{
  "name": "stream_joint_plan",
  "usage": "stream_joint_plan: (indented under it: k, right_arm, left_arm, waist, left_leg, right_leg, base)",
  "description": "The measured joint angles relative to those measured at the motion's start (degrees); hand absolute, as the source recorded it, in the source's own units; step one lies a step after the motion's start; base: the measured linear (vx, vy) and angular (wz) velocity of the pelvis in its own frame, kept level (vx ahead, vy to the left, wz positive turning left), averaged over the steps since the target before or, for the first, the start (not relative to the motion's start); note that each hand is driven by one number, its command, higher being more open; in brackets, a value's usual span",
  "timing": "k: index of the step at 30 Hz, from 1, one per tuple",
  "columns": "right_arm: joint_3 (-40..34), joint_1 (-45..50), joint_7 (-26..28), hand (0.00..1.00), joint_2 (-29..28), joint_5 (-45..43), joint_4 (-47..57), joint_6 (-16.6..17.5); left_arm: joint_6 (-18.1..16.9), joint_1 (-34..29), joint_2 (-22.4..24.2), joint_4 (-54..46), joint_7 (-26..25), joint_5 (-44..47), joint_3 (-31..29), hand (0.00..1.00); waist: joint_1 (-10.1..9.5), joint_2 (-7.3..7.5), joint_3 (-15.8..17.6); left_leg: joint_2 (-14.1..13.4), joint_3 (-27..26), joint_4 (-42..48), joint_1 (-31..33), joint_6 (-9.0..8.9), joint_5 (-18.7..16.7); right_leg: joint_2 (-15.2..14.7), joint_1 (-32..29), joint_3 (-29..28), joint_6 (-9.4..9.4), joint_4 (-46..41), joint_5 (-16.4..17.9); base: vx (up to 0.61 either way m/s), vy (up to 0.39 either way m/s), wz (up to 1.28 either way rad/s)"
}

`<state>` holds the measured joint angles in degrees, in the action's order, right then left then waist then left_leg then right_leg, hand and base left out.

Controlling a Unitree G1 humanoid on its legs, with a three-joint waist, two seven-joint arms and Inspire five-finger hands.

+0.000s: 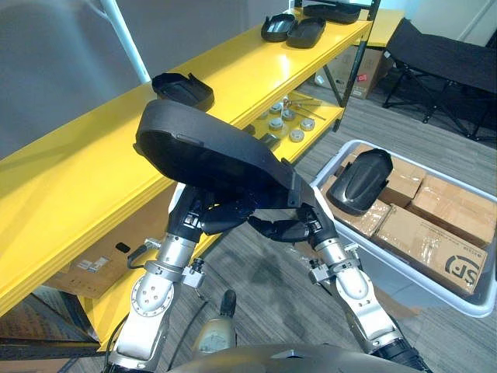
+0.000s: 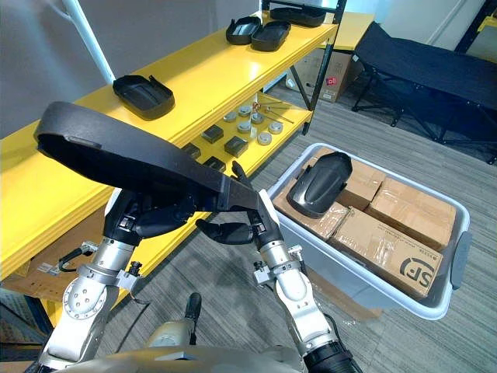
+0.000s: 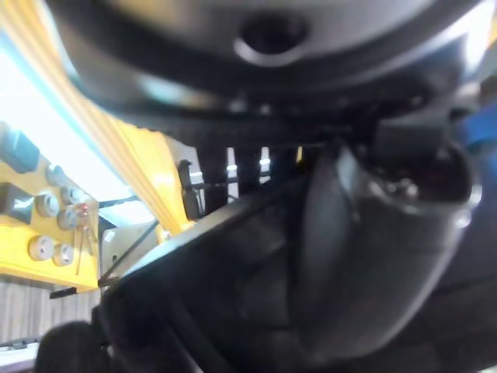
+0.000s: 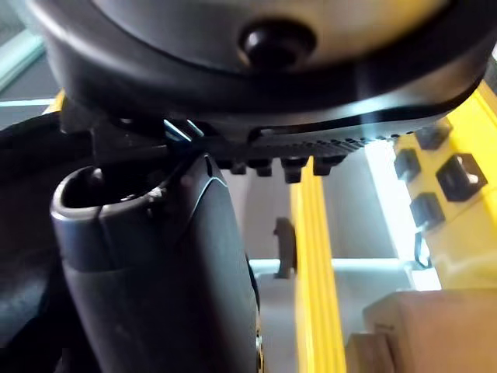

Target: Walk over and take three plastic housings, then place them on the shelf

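Note:
I hold a large black plastic housing [image 1: 210, 155] up in front of me, tilted, beside the yellow shelf's top board [image 1: 70, 179]. My left hand [image 1: 203, 216] grips it from below at its left side. My right hand [image 2: 233, 231] has its fingers behind the housing's narrow end and its thumb below, clear of the edge. On the shelf top lie one housing [image 1: 184, 89] close by and three more housings [image 1: 293, 29] farther along. Another housing [image 1: 361, 180] rests on cardboard boxes in a grey bin [image 1: 404, 272] at my right.
The lower shelf board carries several small metal parts [image 1: 287, 124]. Cardboard boxes [image 1: 93, 264] sit under the shelf. A black folding cot [image 1: 443, 54] stands at the back right. Grey floor lies between the shelf and the bin.

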<state>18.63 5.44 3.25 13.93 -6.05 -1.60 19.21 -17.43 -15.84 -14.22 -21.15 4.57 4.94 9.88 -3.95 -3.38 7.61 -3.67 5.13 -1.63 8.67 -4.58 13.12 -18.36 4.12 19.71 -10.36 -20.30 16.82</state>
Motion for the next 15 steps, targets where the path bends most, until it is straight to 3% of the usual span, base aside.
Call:
stream_joint_plan:
  k: [3, 7, 8, 9, 10, 11, 12, 13, 14, 15]
  right_arm:
    - [-0.1, -1.9, 0.3, 1.0, 1.1, 0.0, 0.0, 0.1]
    - [0.2, -2.7, 0.3, 1.0, 0.7, -1.5, 0.0, 0.1]
    - [0.0, -2.3, 0.2, 1.0, 0.5, -1.7, 0.3, 0.0]
    - [-0.1, -1.2, 0.0, 1.0, 0.6, -1.9, 2.0, 0.0]
    - [-0.1, -0.3, 0.0, 1.0, 0.7, -2.3, 3.6, 0.4]
    - [0.2, 0.8, -0.3, 1.0, -0.7, -3.3, 5.6, 1.1]
    - [1.3, 0.8, -0.3, 1.0, -1.7, -3.4, 5.7, 1.4]
    - [1.5, 0.8, -0.2, 1.0, -2.2, -3.4, 5.7, 1.5]
    - [1.9, 0.6, -0.1, 1.0, -2.6, -3.3, 5.7, 1.8]
    - [2.7, 0.1, -0.1, 1.0, -3.3, -3.3, 5.7, 2.3]
  left_arm:
    - [0.4, -0.5, 0.8, 0.0, -2.6, -0.1, 0.1, 0.0]
    - [0.7, -0.6, 1.2, 0.0, -3.1, -0.8, -0.5, 0.0]
    - [1.4, -0.8, 1.1, -0.1, -2.1, -1.0, -0.8, 0.0]
    - [1.5, -1.2, 1.0, -0.1, -1.3, -1.0, -1.0, 0.0]
    - [1.4, -1.4, 1.0, -0.2, -1.0, -1.0, -1.3, 0.0]
    - [1.5, -1.7, 0.8, -0.1, -0.6, -1.0, -2.6, 0.0]
    - [2.1, -2.9, 0.7, -0.1, -0.7, -1.0, -4.3, 0.0]
    - [2.7, -3.1, 0.6, -0.1, -0.9, -1.0, -5.1, 0.0]
    - [3.5, -3.4, 0.5, -0.1, -1.5, -1.0, -6.3, 0.0]
    - [4.0, -3.9, 0.6, -0.1, -2.8, -0.9, -8.1, 0.0]
  waist:
    - [0.03, -0.3, 2.8]
    - [-0.86, 0.87, 4.7]
    - [-1.19, 1.4, 4.9]
    - [-1.38, 0.62, 4.5]
    - [-1.34, -0.32, 4.0]
    - [-0.52, 1.45, 4.3]
    - [-0.58, 3.02, 4.0]
    - [-0.67, 3.34, 4.0]
    - [-0.78, 2.99, 4.2]
    - [-0.9, 2.53, 4.5]
  left_leg:
    - [1.5, -0.9, 5.6, 2.0, -0.02, -2.7]
    - [2.1, -2.9, 21.8, 7.9, 0.15, -11.4]
    - [2.4, -8.9, 32.7, 9.9, 3.31, -17.2]
    - [2.5, -11.6, 35.8, 9.7, 5.35, -21.6]
    - [2.4, -11.3, 36.0, 10.0, 5.94, -24.4]
    - [3.3, -11.0, 35.9, 10.0, 5.99, -25.4]
    - [4.3, -11.1, 32.6, 8.8, 5.9, -25.2]
    - [4.5, -11.0, 30.7, 7.9, 6.11, -24.8]
    - [4.4, -10.1, 28.6, 6.5, 7.1, -23.9]
    - [4.5, -8.8, 26.6, 4.4, 8.57, -22.8]
  right_leg:
    - [-2.0, -1.0, -1.1, -0.4, -2.4, 0.2]
    - [-3.5, 0.1, -1.2, 0.3, -3.7, 1.9]
    - [-4.5, 2.8, -0.7, 1.23, -1.8, 1.6]
    - [-3.5, 3.9, -1.0, 3.82, -3.0, 1.2]
    - [-3.5, 2.7, -1.5, 6.07, -6.6, 1.0]
    - [-5.3, -2.7, -4.6, 8.61, -15.4, -2.5]
    - [-6.3, -7.6, -7.1, 10.94, -21.4, -8.7]
    - [-6.5, -9.2, -7.7, 11.11, -23.2, -11.5]
    - [-5.7, -11.0, -7.3, 10.02, -26.5, -11.6]
    - [-3.6, -12.1, -6.8, 9.26, -28.0, -7.6]
  base:
    - [-0.02, 0.059, -0.07]
    - [0.01, 0.106, -0.06]
    - [0.09, 0.19, -0.07]
    - [0.14, 0.19, 0.0]
    - [0.17, 0.193, 0.29]
    - [0.21, 0.23, 0.39]
    - [0.22, 0.231, 0.33]
    - [0.21, 0.156, 0.12]
    - [0.22, 0.09, 0.09]
    - [0.26, 0.11, 0.11]
